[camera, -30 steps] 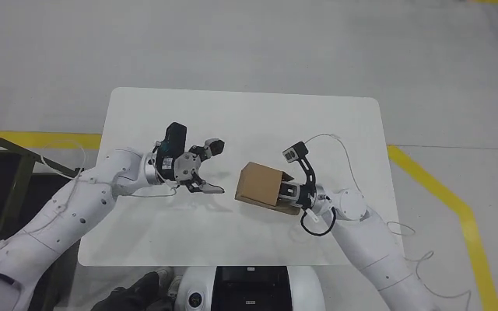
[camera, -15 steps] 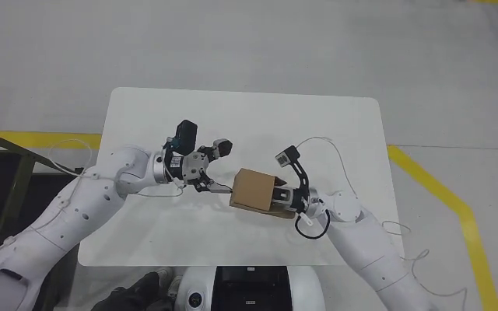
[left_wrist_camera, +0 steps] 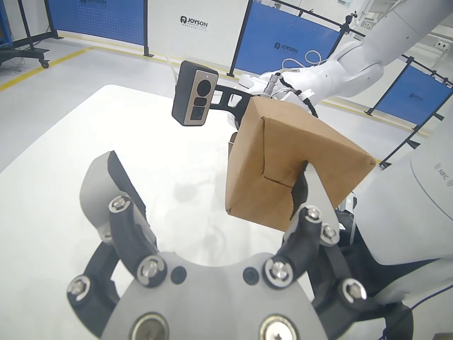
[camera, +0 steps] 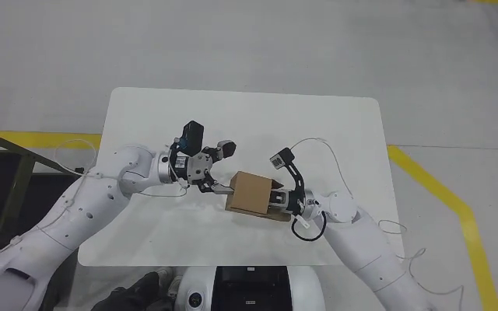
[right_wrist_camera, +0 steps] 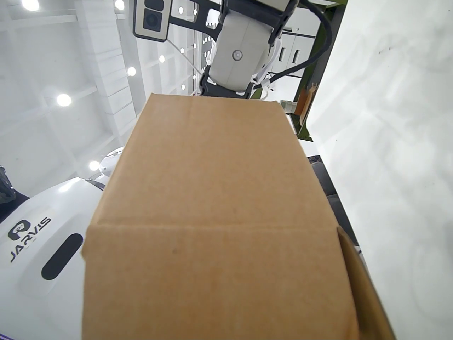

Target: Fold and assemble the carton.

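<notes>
A brown carton hangs well above the white table, near its front middle. My right gripper holds it at its right end, shut on a wall there. In the right wrist view the carton lies close, and the fingers are hidden behind it. My left gripper stands open at the carton's left end. In the left wrist view the left gripper has one fingertip pressed on the folded end face of the carton. The other finger stays apart over bare table.
The right arm's wrist camera juts out just above the carton. Bare table spreads behind and to the left of the left gripper. The table's front edge runs close below both arms.
The right arm carried the carton leftward. The left gripper came rightward to meet it, still open, and one of its fingers now touches the carton's end.
</notes>
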Motion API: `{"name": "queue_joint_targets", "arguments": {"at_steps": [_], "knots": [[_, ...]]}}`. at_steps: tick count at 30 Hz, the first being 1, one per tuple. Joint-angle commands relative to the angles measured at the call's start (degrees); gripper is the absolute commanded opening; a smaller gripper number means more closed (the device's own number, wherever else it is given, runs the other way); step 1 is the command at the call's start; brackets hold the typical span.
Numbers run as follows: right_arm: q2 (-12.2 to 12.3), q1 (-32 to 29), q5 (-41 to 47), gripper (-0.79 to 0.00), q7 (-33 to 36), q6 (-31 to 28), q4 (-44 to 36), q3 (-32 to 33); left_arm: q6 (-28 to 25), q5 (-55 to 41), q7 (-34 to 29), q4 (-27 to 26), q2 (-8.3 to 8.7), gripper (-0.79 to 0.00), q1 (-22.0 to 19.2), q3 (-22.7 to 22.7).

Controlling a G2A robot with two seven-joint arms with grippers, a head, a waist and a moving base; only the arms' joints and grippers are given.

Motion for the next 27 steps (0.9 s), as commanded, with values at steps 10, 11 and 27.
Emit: {"name": "queue_joint_targets", "arguments": {"at_steps": [10, 11, 27], "knots": [[0.6, -0.7, 0.8, -0.785, -0.1, -0.2, -0.1, 2.3, 0.0, 0.0, 2.1, -0.1, 1.01, 0.000, 2.4, -3.7], [0.6, -0.6, 0.7, -0.785, -0.2, 0.1, -0.1, 2.6, 0.0, 0.5, 2.4, -0.4, 1.20, 0.000, 2.6, -4.0], [0.7, 2.6, -0.8, -0.785, 1.1, 7.1, 1.8, 2.1, 0.0, 19.8, 12.5, -4.9, 3.06, 0.000, 2.3, -0.6]]}}
